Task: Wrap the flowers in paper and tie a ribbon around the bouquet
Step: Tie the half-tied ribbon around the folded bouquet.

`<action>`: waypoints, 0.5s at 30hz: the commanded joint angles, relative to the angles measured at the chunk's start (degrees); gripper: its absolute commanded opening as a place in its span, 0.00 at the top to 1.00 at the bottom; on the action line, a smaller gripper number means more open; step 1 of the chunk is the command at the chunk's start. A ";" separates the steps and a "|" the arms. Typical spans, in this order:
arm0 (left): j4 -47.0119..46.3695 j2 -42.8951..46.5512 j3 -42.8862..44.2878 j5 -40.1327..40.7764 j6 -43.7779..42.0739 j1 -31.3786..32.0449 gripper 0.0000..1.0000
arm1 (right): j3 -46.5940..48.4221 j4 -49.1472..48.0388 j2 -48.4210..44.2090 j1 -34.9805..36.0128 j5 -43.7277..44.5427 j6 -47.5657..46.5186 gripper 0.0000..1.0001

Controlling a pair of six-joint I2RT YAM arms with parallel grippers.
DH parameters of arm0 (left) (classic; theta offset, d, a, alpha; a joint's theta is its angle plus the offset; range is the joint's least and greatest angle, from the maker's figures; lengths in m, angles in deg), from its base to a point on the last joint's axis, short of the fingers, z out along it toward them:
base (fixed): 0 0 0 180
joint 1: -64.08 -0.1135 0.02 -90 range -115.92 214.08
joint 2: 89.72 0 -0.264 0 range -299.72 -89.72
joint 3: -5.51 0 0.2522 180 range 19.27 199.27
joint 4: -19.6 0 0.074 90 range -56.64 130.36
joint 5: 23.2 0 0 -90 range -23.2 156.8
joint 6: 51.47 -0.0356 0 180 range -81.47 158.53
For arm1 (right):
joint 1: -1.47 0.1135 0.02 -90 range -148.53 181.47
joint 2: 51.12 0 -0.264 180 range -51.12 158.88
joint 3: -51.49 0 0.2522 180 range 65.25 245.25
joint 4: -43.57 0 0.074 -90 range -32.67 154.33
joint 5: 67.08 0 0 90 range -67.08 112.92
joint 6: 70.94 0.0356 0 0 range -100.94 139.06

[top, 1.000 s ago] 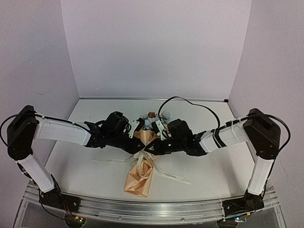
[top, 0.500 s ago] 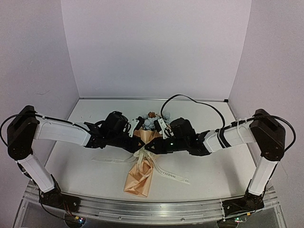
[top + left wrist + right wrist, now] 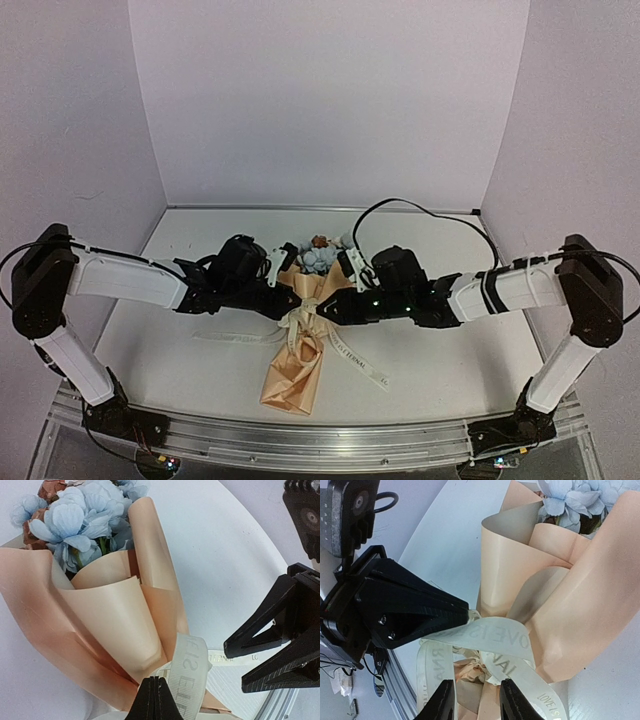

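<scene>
The bouquet (image 3: 297,350) is laid on the white worktop (image 3: 450,365) between the two arms, its narrow end pointed toward the arm bases and its wide end away from them. The flowers (image 3: 318,255), pale blue with a few brownish-pink blooms, are seen standing out of the wide end. The paper (image 3: 115,615) is wrapped round the stems in overlapping tan folds, and a paler inner face is shown at the upper rim. The ribbon (image 3: 303,322) is passed round the waist of the bouquet, where a bunch of loops is gathered. One lettered tail is trailed over the worktop to the right of the bouquet toward the near edge, and another is laid out to the left beneath the left arm.

The left pincer (image 3: 155,700) is brought in low from the left and is closed tight, its fingertips pressed together on a loop of the ribbon at the waist of the bouquet. The right pincer (image 3: 477,702) is brought in from the right and is held partly open. A band of ribbon and the gathered loops are seen between its fingers, but nothing is clamped by them. The two pincers are set tip toward tip, just beside each other, across the tied waist.
</scene>
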 commanded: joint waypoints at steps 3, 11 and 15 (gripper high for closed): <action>-2.56 3.98 -0.82 2.34 1.07 -0.09 1.00 | -0.68 4.43 -3.01 0.27 4.44 -3.42 0.62; -3.04 4.07 -0.89 2.63 1.79 0.17 1.00 | 1.91 7.19 -1.64 0.21 5.10 -5.54 0.59; -2.90 3.76 -0.70 2.54 1.92 0.18 1.00 | 2.76 9.69 -2.82 2.03 3.50 -7.51 0.59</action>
